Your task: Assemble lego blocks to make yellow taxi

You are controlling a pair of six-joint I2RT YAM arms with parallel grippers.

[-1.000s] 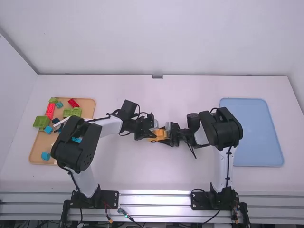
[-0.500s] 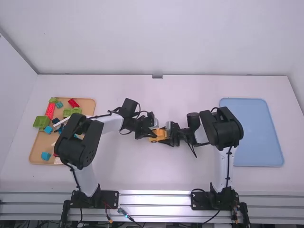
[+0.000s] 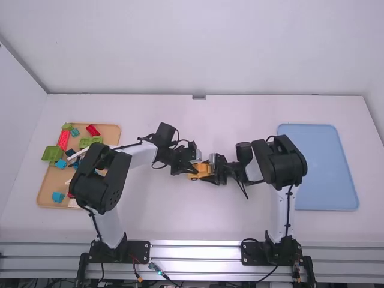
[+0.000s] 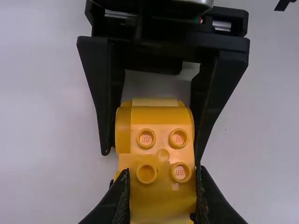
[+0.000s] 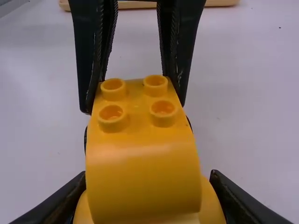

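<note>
Between the two arms, near the middle of the table, the yellow taxi assembly is held from both sides. My left gripper grips its left end, my right gripper its right end. Seen from the left wrist, the studded yellow block is clamped by my left gripper, and the other gripper's fingers flank the far end. In the right wrist view my right gripper is shut around the rounded yellow part; the left fingers pinch the studded end. Dark wheels peek out at the sides.
At the left, a wooden tray holds red, green, blue and other loose blocks, partly behind the left arm. A blue tray lies at the right, next to the right arm.
The left arm's elbow has shifted slightly toward the base and right, uncovering a bit more of the wooden tray. Both grippers and the yellow assembly stay nearly in place.
</note>
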